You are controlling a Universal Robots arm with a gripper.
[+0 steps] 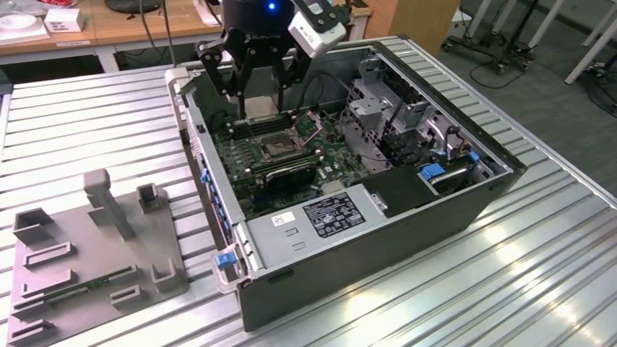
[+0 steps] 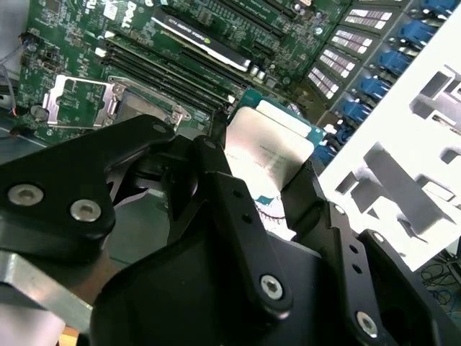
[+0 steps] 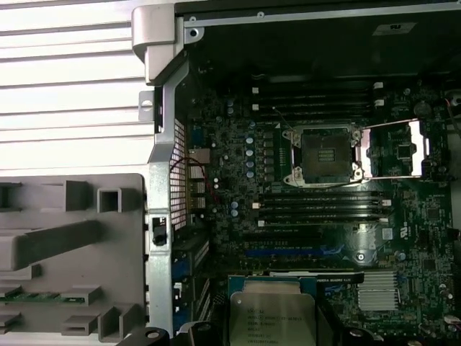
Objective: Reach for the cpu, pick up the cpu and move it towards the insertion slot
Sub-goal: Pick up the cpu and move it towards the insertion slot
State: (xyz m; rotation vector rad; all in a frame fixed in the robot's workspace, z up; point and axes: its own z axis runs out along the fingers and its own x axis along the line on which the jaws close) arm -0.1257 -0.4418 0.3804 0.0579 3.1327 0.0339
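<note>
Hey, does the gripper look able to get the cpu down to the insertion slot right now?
Probably yes: the gripper holds the cpu above the open case, and the insertion slot lies uncovered, its metal frame flipped aside.

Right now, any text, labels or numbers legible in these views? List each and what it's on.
No text is legible.
cpu, held in the tool: rows of print on the metal lid, too small to read.
power supply label: dark with pale print, too small.
white sticker beside it: blurred.
motherboard: white markings, too small.
</note>
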